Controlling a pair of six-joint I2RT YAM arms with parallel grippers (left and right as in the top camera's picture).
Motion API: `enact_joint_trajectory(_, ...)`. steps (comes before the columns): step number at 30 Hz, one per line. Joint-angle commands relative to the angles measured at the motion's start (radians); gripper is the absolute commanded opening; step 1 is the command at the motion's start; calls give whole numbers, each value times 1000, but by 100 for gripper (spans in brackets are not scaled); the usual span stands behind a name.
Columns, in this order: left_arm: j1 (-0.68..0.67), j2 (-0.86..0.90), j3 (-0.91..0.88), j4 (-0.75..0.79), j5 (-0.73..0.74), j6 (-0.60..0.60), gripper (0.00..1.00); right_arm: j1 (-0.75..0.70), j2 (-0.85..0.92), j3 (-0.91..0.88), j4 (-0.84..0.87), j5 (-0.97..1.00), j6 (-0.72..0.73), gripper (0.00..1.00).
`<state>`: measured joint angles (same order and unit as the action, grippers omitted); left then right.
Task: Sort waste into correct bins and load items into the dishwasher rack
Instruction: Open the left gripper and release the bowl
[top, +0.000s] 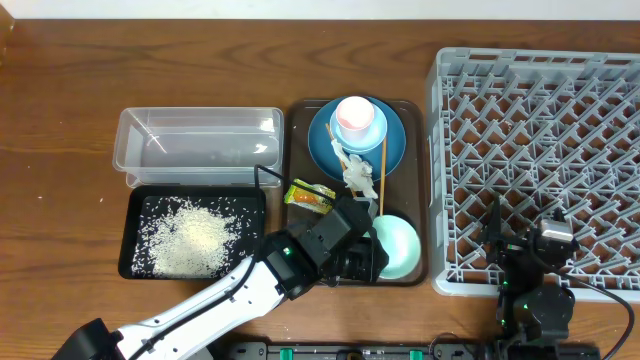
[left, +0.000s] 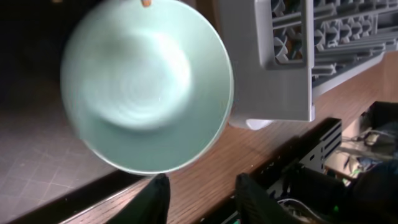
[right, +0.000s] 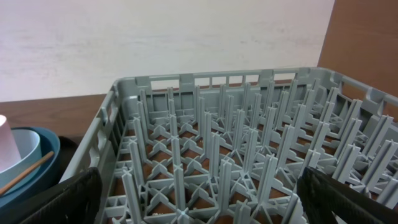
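- Left gripper (left: 204, 194) fills the bottom of its wrist view: the dark fingers (left: 157, 200) stand part-way apart with nothing between them.
- Beside that gripper, toward the right arm, sits the dishwasher rack (top: 540, 150). No dishes show among its pegs. The right gripper (right: 199, 190) hovers at its near edge, spread wide and empty.
- Under and beyond the left gripper lies the brown serving tray (top: 296, 140), which carries most of the dishes.
- On the gripper's other side, away from the rack, are the black tray (top: 128, 230) heaped with rice grains (top: 195, 238) and, further out, the empty clear tub (top: 200, 140).
- Further ahead is the blue plate-bowl (top: 395, 150), holding a pink cup (top: 357, 118).
- Just ahead of the fingertips is the mint-green bowl (left: 146, 87), blurred; I cannot tell whether it touches them.
- Near the gripper lie the wrapper (top: 310, 195), tissue (top: 360, 178) and chopsticks (top: 382, 175).
- My judgement is that the step in hand is letting go of the mint bowl over the brown tray. The next move calls for drawing the open gripper away, leaving the bowl on the tray.
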<state>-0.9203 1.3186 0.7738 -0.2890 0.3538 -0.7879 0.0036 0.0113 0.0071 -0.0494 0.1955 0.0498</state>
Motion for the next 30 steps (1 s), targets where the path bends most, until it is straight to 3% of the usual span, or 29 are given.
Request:
enact_joint_trajectory(1,-2,8,6,-12,-69,-3,41,0,-2,-2,-3,3,17,99)
enact_joint_trajectory(7,-1,8,6,-39,-223,-3,49,0,-2,-2,-3,3,17,99)
enact_joint_trajectory(18,2,8,6,-77,-485,-3,50,0,-2,-2,-3,3,17,99)
enact_joint_trajectory(30,67,8,6,-126,-748,-3,66,0,-2,-2,-3,3,17,99)
